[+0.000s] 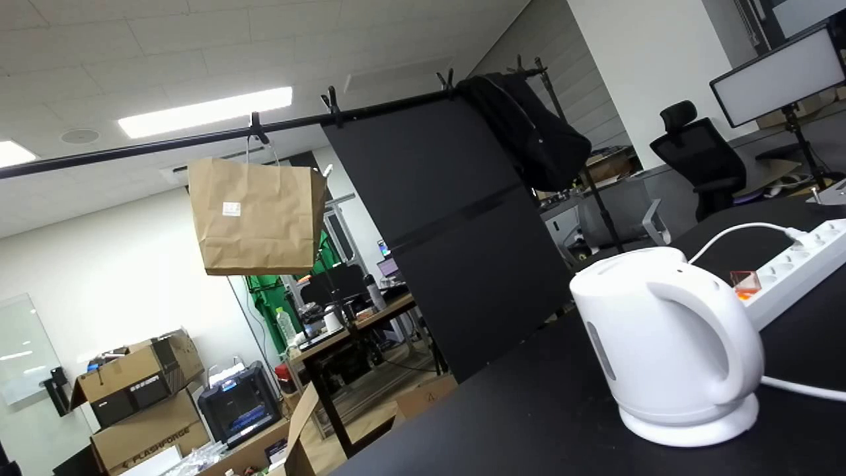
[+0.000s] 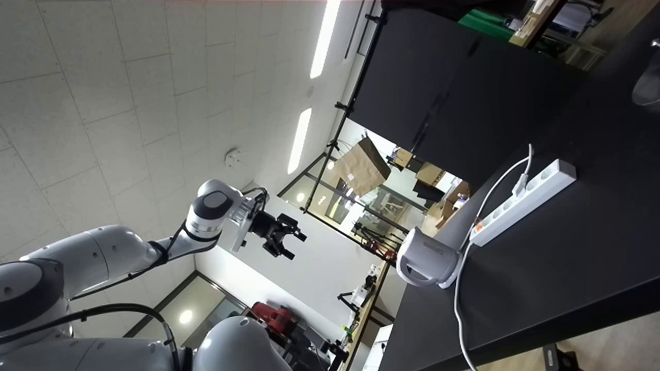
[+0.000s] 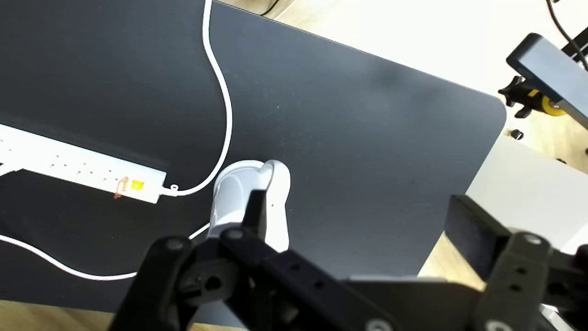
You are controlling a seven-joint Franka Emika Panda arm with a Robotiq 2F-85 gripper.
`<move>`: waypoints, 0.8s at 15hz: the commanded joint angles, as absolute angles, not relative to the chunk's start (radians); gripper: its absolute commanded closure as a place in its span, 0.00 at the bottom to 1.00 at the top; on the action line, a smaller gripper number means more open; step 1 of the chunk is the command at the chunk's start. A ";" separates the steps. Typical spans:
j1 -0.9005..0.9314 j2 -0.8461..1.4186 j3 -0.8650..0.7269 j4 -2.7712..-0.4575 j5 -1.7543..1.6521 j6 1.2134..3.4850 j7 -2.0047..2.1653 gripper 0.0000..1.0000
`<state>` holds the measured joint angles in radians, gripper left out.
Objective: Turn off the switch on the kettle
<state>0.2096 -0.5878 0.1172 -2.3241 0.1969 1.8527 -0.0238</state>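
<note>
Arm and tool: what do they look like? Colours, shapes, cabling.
Arm: white, smooth rounded segments, grey joint caps with darker edging. A black cable runs along it, with black bands around the links. Tool: black, angular, two blocky-ended fingers on linkages with round, paler fastener heads. No legible lettering.
</note>
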 commanded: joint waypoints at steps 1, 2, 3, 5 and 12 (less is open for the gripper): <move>0.191 -0.582 0.146 -2.350 0.187 1.936 -0.003 0.00; 0.189 -0.572 0.156 -2.368 0.184 1.981 0.000 0.00; 0.188 -0.565 0.165 -2.388 0.181 2.029 0.004 0.00; 0.192 -0.541 0.178 -2.424 0.181 2.118 0.003 0.00; 0.206 -0.475 0.176 -2.456 0.174 2.212 -0.015 0.00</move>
